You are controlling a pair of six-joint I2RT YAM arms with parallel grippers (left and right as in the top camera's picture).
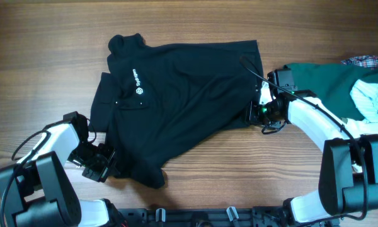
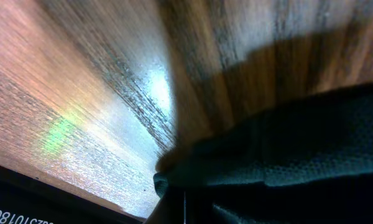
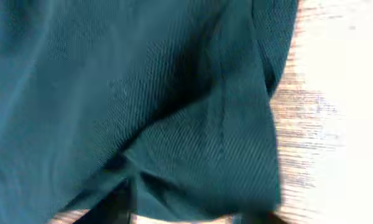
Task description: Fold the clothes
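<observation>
The left gripper [image 1: 101,165] pinches an edge of the black polo shirt [image 1: 183,94], which spreads ahead of it toward the right gripper [image 1: 257,112], whose state I cannot tell; lifting both edges evenly off the bench [image 1: 239,170] should avoid bunching.

Outward of the left hand [image 1: 104,165], bare tabletop [image 1: 44,69] lies open. It runs on past the hand toward the far edge. Inward of that hand the black polo shirt [image 1: 189,101] covers the surface, its fabric bunched right against the hand.

The right hand [image 1: 259,110] is hemmed in, with the shirt touching its inner side and a dark green garment [image 1: 321,85] just outward. A white garment [image 1: 372,101] and a plaid cloth [image 1: 368,61] lie beyond that. A thin cable [image 1: 252,69] arcs just ahead of it. Nearer the robot, between the two hands, open wood remains.
</observation>
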